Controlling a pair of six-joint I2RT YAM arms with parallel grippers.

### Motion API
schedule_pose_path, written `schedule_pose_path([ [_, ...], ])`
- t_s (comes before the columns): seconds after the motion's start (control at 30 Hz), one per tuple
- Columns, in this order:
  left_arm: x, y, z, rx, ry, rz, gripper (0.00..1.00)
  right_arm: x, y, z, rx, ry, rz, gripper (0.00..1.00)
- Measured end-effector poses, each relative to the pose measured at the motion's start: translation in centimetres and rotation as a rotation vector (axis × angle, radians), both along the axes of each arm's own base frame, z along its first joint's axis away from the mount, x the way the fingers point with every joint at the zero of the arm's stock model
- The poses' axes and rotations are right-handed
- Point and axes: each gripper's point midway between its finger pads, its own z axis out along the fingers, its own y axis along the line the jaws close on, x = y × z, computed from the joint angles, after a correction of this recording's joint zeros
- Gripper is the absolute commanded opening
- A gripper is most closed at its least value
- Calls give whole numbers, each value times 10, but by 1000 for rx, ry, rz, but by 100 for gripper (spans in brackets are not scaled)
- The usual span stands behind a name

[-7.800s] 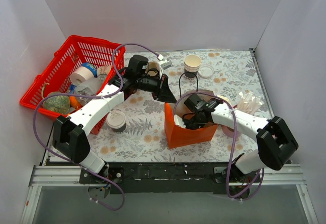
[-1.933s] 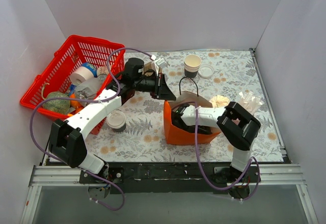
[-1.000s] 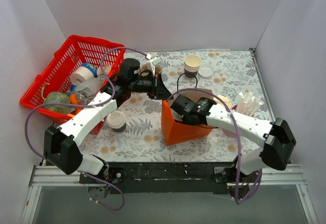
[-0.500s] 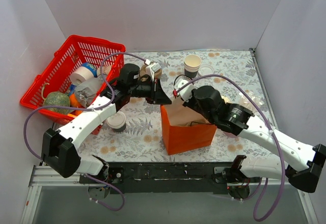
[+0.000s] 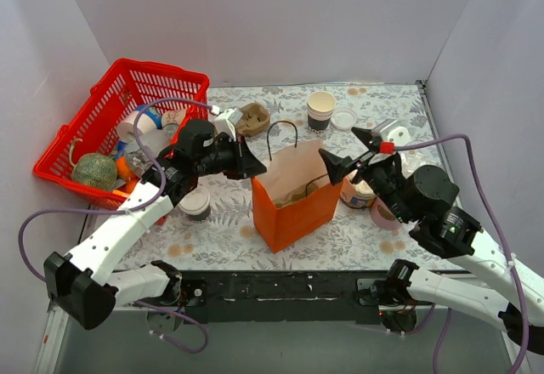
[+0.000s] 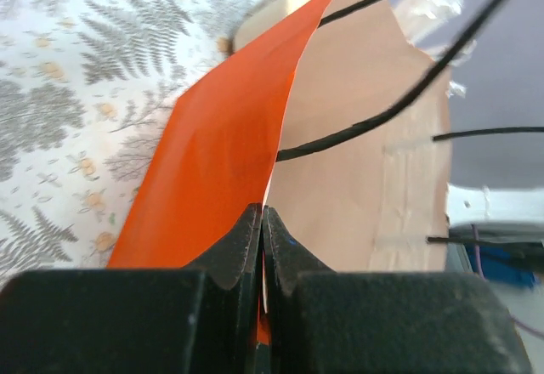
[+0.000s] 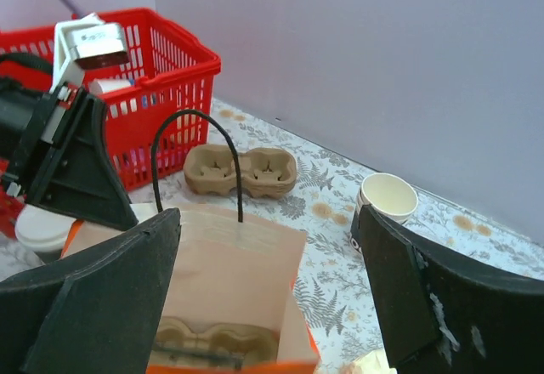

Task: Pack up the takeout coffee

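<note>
The takeout coffee [image 5: 195, 202], a dark cup under a white lid [image 7: 37, 224], stands on the table left of the orange paper bag [image 5: 289, 200], with no gripper on it. My left gripper [image 5: 247, 163] is shut on the bag's upper left edge [image 6: 212, 149], its jaws [image 6: 262, 217] pinching the paper. My right gripper [image 5: 350, 151] hangs open above the bag's right side, nothing between its fingers [image 7: 93, 297]. Down inside the bag [image 7: 229, 263] lies a cardboard cup carrier [image 7: 212, 344].
A red basket [image 5: 119, 110] of groceries stands at the back left. A second cup carrier [image 5: 252, 119], a lidless cup [image 5: 321, 109] and a loose white lid [image 5: 344, 119] lie behind the bag. A pink roll [image 5: 382, 215] sits under my right arm.
My right gripper came up out of the bag, swung right and opened. The left gripper kept its hold and drew the bag leftward.
</note>
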Motion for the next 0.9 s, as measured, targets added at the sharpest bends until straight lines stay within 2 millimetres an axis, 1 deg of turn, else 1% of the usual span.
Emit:
schedule_pose_path([
  [0.07,3,10,-2,24,9,73,0,0,-6,6,55,16,-24,94],
  [0.1,6,17,-3,43,16,123,2,2,-9,8,79,33,-49,94],
  [0.13,7,22,-4,52,22,159,7,4,-11,9,93,50,-70,94],
  [0.23,7,39,-5,71,37,261,28,13,-14,3,91,108,-137,94],
  [0.27,5,43,-4,71,38,277,32,17,-14,1,84,126,-158,93],
  [0.3,3,45,-4,70,39,283,41,19,-14,-1,80,138,-172,93],
  [0.33,0,47,-3,68,43,287,47,21,-13,-5,69,151,-187,93],
  [0.37,-2,48,-1,64,42,288,51,24,-12,-11,55,165,-197,93],
  [0.4,-3,48,0,60,42,286,65,25,-11,-17,38,179,-205,93],
  [0.43,-5,48,1,55,42,284,87,26,-10,-21,25,189,-209,93],
  [0.47,-6,48,3,51,40,277,98,26,-11,-24,17,197,-212,93],
  [0.57,-11,46,4,46,44,254,98,25,-12,-24,18,200,-212,93],
  [0.63,-15,46,6,51,46,229,98,22,-14,-21,26,192,-204,95],
  [0.67,-18,47,8,61,48,221,98,21,-15,-19,29,186,-197,97],
  [0.7,-18,49,12,74,51,226,98,19,-16,-18,30,175,-188,98],
  [0.77,-16,54,28,88,39,256,98,16,-18,-18,29,156,-178,98],
  [0.83,-9,64,44,101,31,336,98,15,-21,-25,9,149,-177,98],
  [0.87,-5,72,49,108,34,392,98,15,-22,-28,0,148,-178,98],
  [0.9,-2,78,49,121,42,439,98,15,-22,-31,-9,145,-179,98],
])
